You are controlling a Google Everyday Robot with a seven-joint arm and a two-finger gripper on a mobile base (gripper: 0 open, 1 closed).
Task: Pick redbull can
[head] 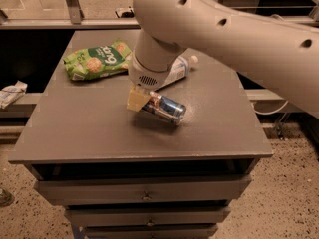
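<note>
Redbull can (169, 110) lies tilted on its side, one end clamped in the gripper (144, 101), over the middle of the grey cabinet top (84, 128). Behind the can lie a green snack bag (97, 59) to the left and a clear bottle (179, 67), partly hidden by the arm.

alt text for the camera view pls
The gripper of a white robot arm holds one end of the redbull can near the middle of a grey cabinet top. Behind lie a green snack bag and a clear bottle, partly hidden by the arm.
</note>
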